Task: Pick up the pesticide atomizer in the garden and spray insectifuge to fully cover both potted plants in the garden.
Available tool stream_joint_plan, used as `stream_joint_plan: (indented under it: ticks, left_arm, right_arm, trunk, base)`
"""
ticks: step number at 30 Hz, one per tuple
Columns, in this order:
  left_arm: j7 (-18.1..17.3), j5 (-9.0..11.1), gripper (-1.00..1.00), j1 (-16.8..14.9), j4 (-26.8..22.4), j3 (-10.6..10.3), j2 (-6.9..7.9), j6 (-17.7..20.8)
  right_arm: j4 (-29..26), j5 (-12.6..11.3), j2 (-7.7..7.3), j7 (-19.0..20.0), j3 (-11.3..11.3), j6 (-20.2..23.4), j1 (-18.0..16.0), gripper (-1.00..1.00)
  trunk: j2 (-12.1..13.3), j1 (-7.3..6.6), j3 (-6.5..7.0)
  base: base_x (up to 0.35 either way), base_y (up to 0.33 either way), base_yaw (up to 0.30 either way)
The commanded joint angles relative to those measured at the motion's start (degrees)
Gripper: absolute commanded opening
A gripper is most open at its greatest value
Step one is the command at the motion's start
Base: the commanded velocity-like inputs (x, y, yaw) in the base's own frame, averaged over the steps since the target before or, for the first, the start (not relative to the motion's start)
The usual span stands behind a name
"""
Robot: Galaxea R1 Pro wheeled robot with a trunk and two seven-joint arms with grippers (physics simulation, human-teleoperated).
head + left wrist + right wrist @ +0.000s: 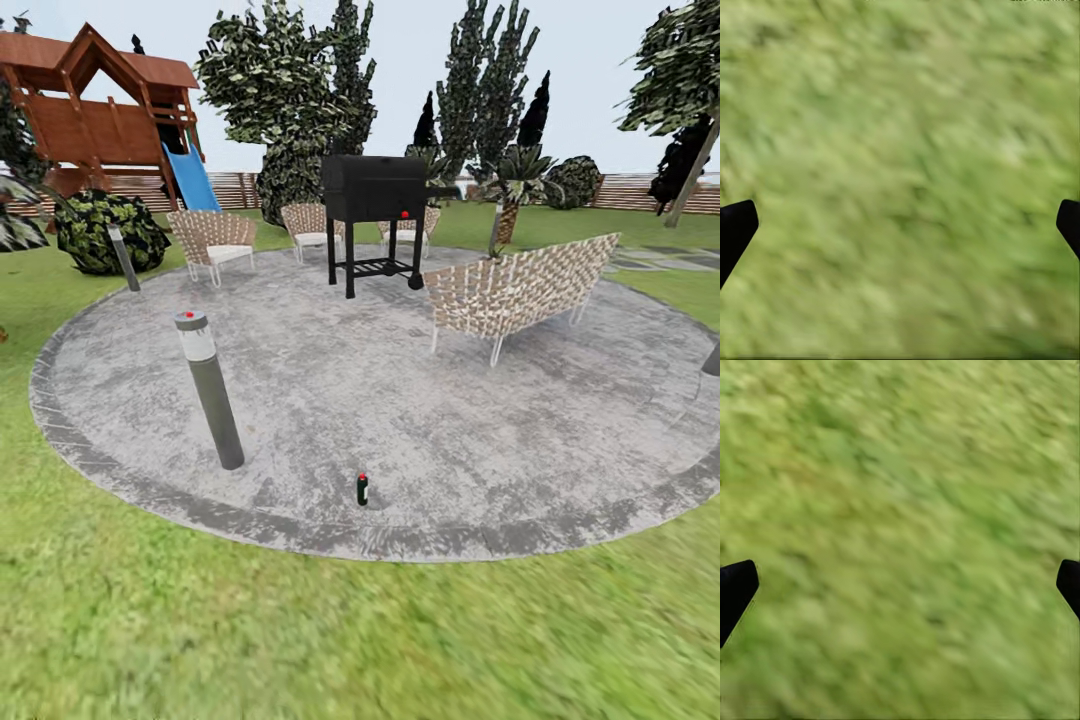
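Lawn (360, 640) nearest, blurred under both wrist cams. Left fingers (735, 229) and right fingers (735, 585) spread wide, tips at the frame edges, holding nothing. Atomizer (362, 488) stands upright on the patio (400, 400) near its 6 o'clock rim; its cap looks red, too small to be sure. Bollard (210, 390) at 9 o'clock of it, grill (375, 215) and bench (520, 290) beyond.

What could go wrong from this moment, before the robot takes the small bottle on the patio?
The pesticide atomizer stands upright, small and slim, near the patio's front edge; a clumsy approach might knock it over. The grey bollard lamp stands close to its left and could obstruct the left arm. Both the left gripper and right gripper hang open over grass, so the base must drive closer first.
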Motion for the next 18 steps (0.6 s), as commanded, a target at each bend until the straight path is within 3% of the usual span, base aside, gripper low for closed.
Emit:
stream_joint_plan:
  ticks: [1,18]
  left_arm:
    - [0.0,0.1,1.0,0.0,0.1,0.0,0.0,-0.2]
    - [0.1,0.1,1.0,0.0,0.1,0.1,0.0,-0.2]
  right_arm:
    - [0.0,0.0,0.0,0.0,-0.1,-0.2,0.0,1.0]
    - [-0.1,0.0,0.17,0.0,-0.1,-0.2,0.0,1.0]
  trunk:
    - [0.0,0.0,-0.05]
    - [0.0,0.0,-0.05]
  base:
    - [0.129,-0.101,0.144]
    - [0.213,-0.175,0.014]
